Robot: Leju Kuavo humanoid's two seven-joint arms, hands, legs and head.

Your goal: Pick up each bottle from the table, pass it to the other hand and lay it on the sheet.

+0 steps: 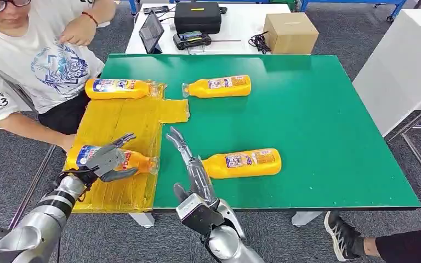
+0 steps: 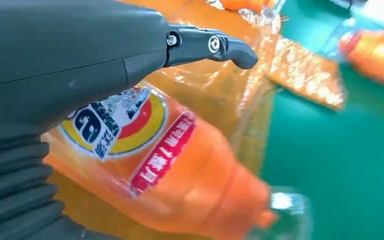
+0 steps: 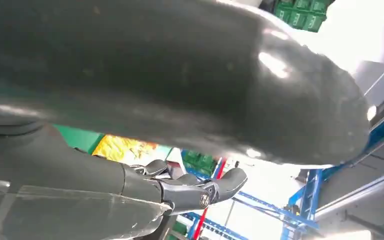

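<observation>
Bottle (image 1: 125,160): loose under open left hand (image 1: 107,159), laid on sheet (image 1: 121,119).
Right hand (image 1: 191,164): fingers spread, nothing held; second bottle (image 1: 242,163) just beside.

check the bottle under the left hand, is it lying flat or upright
Lying flat. The bottle rests on its side on the yellow sheet, cap toward the green table, with the left hand over it.

Both arms (image 1: 30,233) are smooth silver shells with black bands, each ending in a dark grey hand with slim, jointed metal-grey fingers. The left hand (image 1: 105,160), over the yellow sheet's near end, has a ribbed grey cover and a silver screw at a dark finger's base. The right hand (image 1: 189,164), near the table's front edge, joins a boxy black-and-silver wrist (image 1: 197,212).
</observation>
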